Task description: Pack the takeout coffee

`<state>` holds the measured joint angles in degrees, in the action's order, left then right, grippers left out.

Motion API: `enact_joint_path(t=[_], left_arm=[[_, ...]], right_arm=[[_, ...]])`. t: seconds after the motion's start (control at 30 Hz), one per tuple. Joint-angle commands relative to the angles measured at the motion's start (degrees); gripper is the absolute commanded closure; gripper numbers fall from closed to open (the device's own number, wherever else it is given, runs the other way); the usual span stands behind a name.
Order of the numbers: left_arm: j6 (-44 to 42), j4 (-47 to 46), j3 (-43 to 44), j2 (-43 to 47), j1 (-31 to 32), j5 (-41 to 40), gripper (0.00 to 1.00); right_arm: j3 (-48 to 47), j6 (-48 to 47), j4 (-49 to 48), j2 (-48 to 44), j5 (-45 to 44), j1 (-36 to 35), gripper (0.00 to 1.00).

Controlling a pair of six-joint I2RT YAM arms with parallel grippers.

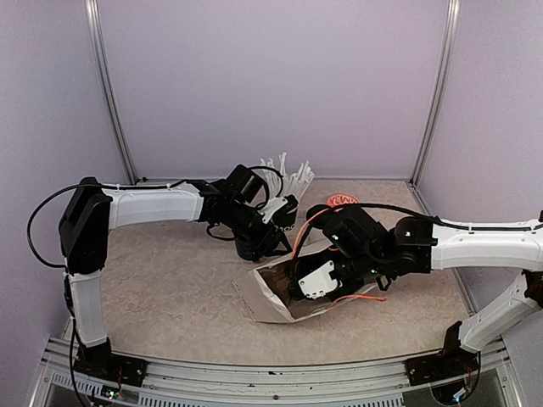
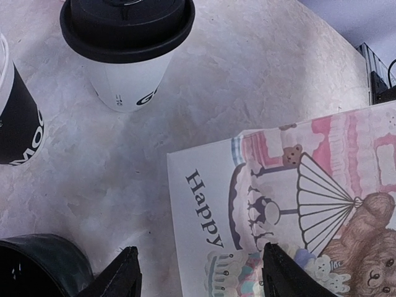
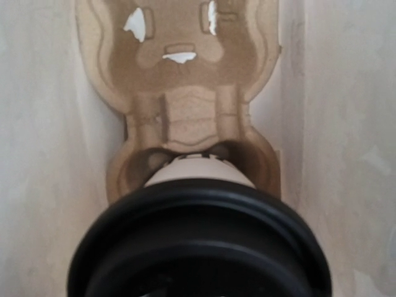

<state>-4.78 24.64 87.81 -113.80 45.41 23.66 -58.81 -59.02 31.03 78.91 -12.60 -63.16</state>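
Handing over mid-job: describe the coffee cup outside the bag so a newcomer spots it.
Past the corner of the bag printed "Happy", on the table, stands the white cup. Unlike the black cup beside it, its wall is white under a black lid.
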Motion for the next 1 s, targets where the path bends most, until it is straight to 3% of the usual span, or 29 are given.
enact_joint_path(t=[0.0, 0.47, 0.97], left_arm=[[-1.5, -1.4, -0.2, -1.1, -0.4, 1.7, 0.34], [-0.6, -1.7, -0.8, -1.8, 1.7, 5.0, 0.34], [0.2, -2.9, -1.8, -2.1, 4.9, 7.4, 0.35]], right_arm=[[-3.6, 1.5, 4.2, 2.0, 2.0, 0.8, 0.6], [-12.3, 6.3, 17.6, 6.8, 7.5, 0.8, 0.6], [-18.3, 7.5, 32.4, 12.7, 19.0, 0.8, 0.61]])
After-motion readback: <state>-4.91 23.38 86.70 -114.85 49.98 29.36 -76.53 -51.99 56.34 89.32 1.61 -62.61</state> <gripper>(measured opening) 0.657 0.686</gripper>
